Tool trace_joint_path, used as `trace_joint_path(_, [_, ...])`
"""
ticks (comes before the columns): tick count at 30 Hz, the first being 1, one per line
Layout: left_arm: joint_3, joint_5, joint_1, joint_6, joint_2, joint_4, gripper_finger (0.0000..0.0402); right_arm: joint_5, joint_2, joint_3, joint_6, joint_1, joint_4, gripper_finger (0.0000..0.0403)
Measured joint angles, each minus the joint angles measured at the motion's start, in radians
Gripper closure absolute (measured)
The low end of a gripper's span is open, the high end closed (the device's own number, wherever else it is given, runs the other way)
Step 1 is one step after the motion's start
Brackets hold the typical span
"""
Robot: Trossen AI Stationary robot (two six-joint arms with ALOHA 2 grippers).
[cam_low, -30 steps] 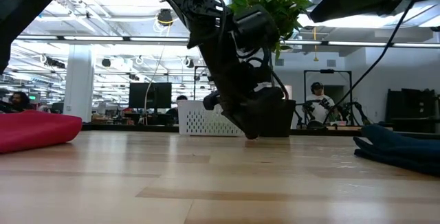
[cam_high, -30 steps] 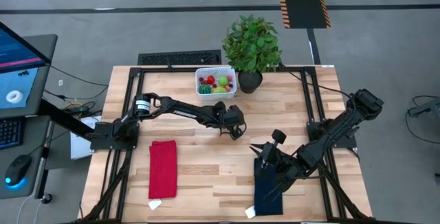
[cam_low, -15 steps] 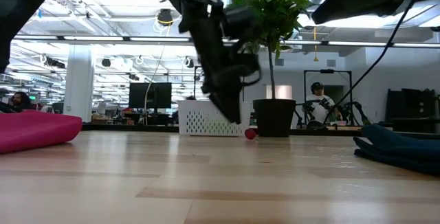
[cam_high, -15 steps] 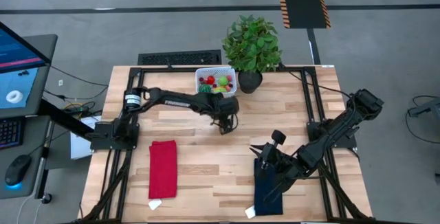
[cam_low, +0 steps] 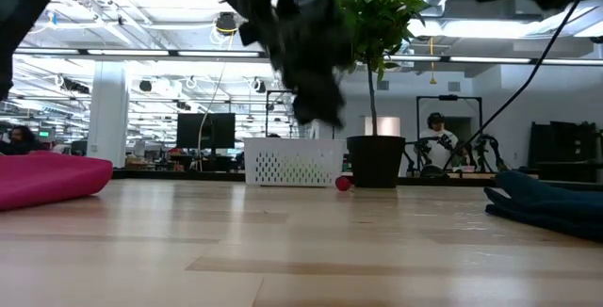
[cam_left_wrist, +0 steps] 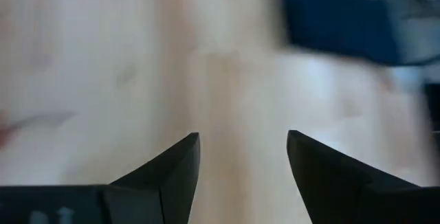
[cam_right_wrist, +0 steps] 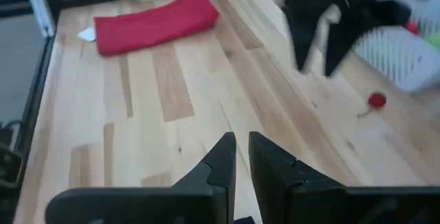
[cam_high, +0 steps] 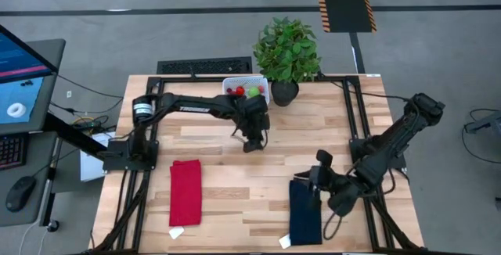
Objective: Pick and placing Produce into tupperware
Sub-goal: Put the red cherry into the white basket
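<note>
Presently —
Basket: behind left gripper; holds red, green produce.
Left gripper: fingers spread, empty.
Right gripper: nearly closed.
Table: red cherry beside basket.

1. The small white perforated plastic basket is set at the table's far edge, just beside the black-potted leafy plant
2. A small red toy fruit is left on the wooden table, near the basket
</note>
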Motion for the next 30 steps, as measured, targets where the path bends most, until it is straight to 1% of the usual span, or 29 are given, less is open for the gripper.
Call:
trace_joint_path(3, [-0.03,0.124,-0.037,-0.001,-0.066,0.103,0.0192,-0.029,0.003,-0.008,0.025,-0.03,-0.008,0.0337])
trace_joint_path(5, [-0.062,0.168,-0.074,-0.001,-0.133,0.206,0.0192,-0.03,0.021,-0.007,0.047,-0.057,-0.001,0.0337])
trace_joint_path(7, [-0.117,0.171,-0.114,-0.009,-0.206,0.333,0.0192,-0.031,0.047,-0.008,0.062,-0.085,0.005,0.0337])
trace_joint_path(9, [-0.199,0.144,-0.15,-0.031,-0.299,0.467,0.0192,-0.022,0.076,-0.008,0.056,-0.115,0.026,0.0337])
trace_joint_path(12, [-0.346,0.092,-0.198,-0.038,-0.465,0.646,0.0192,-0.006,0.115,-0.008,-0.009,-0.143,0.091,0.0337])
trace_joint_path(13, [-0.396,0.049,-0.222,-0.045,-0.519,0.702,0.0192,-0.013,0.131,-0.008,-0.047,-0.152,0.144,0.0337])
trace_joint_path(15, [-0.503,-0.047,-0.278,-0.039,-0.621,0.735,0.0192,-0.045,0.153,-0.009,-0.136,-0.176,0.258,0.0337])
trace_joint_path(17, [-0.597,-0.191,-0.345,-0.029,-0.709,0.754,0.0192,-0.113,0.172,-0.006,-0.229,-0.215,0.376,0.0337])
trace_joint_path(19, [-0.671,-0.326,-0.402,-0.026,-0.776,0.774,0.0192,-0.172,0.188,-0.007,-0.279,-0.274,0.448,0.0337])
trace_joint_path(20, [-0.707,-0.373,-0.433,-0.026,-0.804,0.781,0.0192,-0.205,0.194,-0.007,-0.288,-0.309,0.469,0.0337])
trace_joint_path(22, [-0.768,-0.403,-0.485,-0.027,-0.838,0.816,0.0192,-0.241,0.209,-0.007,-0.281,-0.382,0.489,0.0337])
trace_joint_path(25, [-0.846,-0.389,-0.568,-0.014,-0.864,0.847,0.0192,-0.244,0.237,-0.007,-0.243,-0.491,0.485,0.0337])
trace_joint_path(27, [-0.898,-0.45,-0.603,-0.011,-0.881,0.898,0.0192,-0.262,0.262,-0.008,-0.233,-0.562,0.495,0.0337])
trace_joint_path(30, [-0.993,-0.546,-0.619,-0.006,-0.916,0.995,0.0192,-0.322,0.319,-0.008,-0.252,-0.654,0.58,0.0337])
